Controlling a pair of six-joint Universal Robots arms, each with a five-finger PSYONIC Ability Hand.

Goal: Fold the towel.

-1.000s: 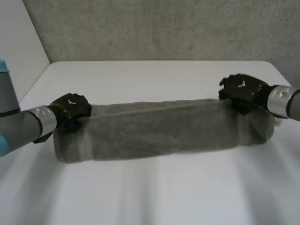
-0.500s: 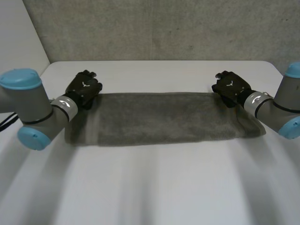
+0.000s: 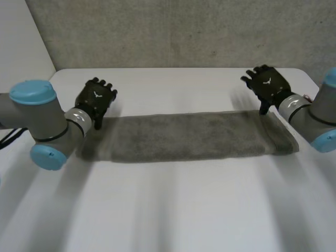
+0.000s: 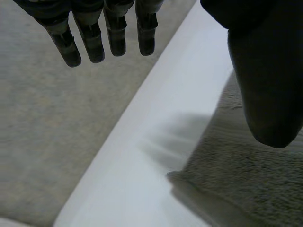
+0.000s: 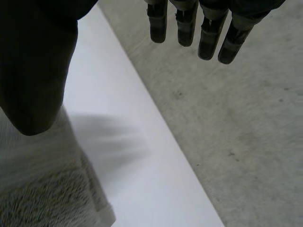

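Towel lies flat as a long, narrow folded strip across the middle of the white worktop, spanning from one arm to the other. Your left robot hand sits just beyond the strip's far left corner, fingers straight and spread, holding nothing. Your right robot hand is at the far right corner, fingers likewise extended and empty. Expect soft, limp, light terry that sags if taken mid-edge. For the next fold, pinch both layers at an end's corners so they do not slip apart.
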